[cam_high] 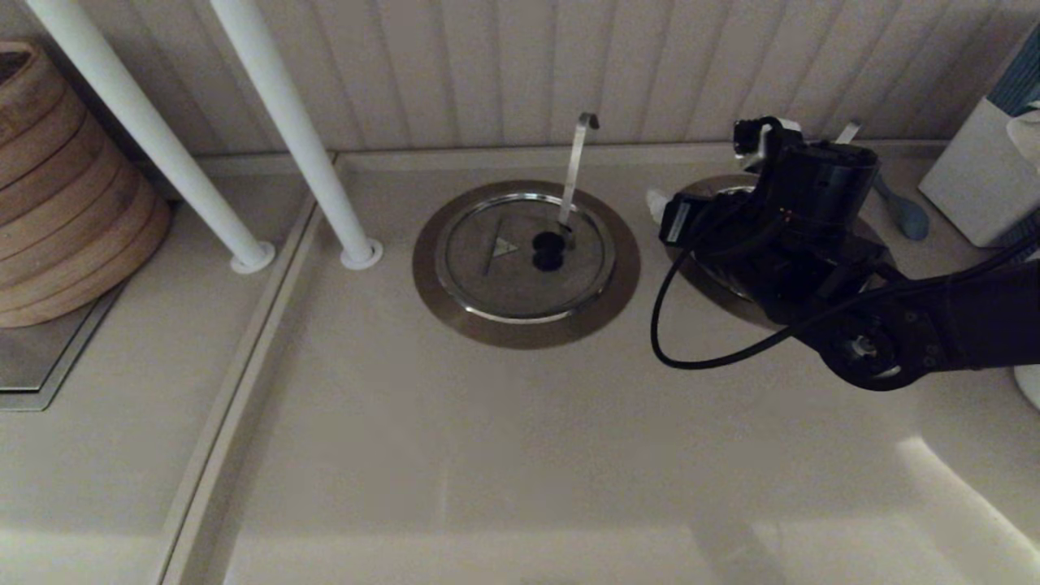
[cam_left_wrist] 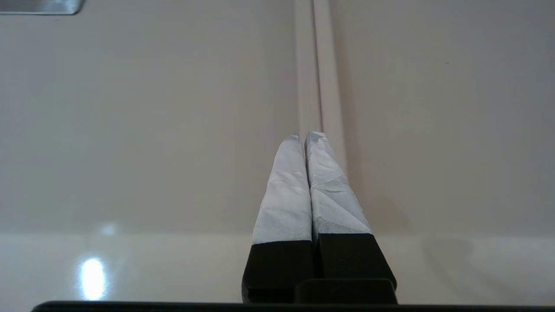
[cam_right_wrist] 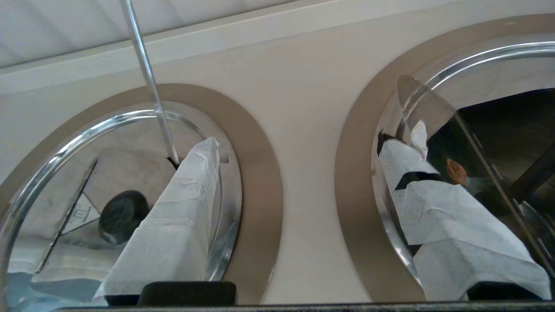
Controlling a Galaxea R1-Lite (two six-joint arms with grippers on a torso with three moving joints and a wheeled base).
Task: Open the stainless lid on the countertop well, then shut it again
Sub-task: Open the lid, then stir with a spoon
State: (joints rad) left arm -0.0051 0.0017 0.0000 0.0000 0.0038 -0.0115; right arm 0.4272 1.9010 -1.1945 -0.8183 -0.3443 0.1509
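The countertop well [cam_right_wrist: 360, 173] is the right-hand one, and my right arm covers most of it in the head view, where part of its brownish flange [cam_high: 700, 280] shows. In the right wrist view one shiny half of the stainless lid [cam_right_wrist: 427, 108] stands tilted up, with the dark hole [cam_right_wrist: 511, 125] showing behind it. My right gripper [cam_right_wrist: 303, 160] is open wide at the well's left rim. One of its fingers [cam_right_wrist: 455, 216] lies against the raised half and the other hangs toward the neighbouring well. My left gripper [cam_left_wrist: 303, 136] is shut over bare counter and does not show in the head view.
The middle well's flat lid [cam_high: 520, 256] is closed, and a hooked ladle handle [cam_high: 575, 162] sticks up through it. Bamboo steamers [cam_high: 57, 187] stand far left behind two white poles [cam_high: 284, 122]. A white box [cam_high: 975, 179] and a blue utensil [cam_high: 902, 213] sit far right.
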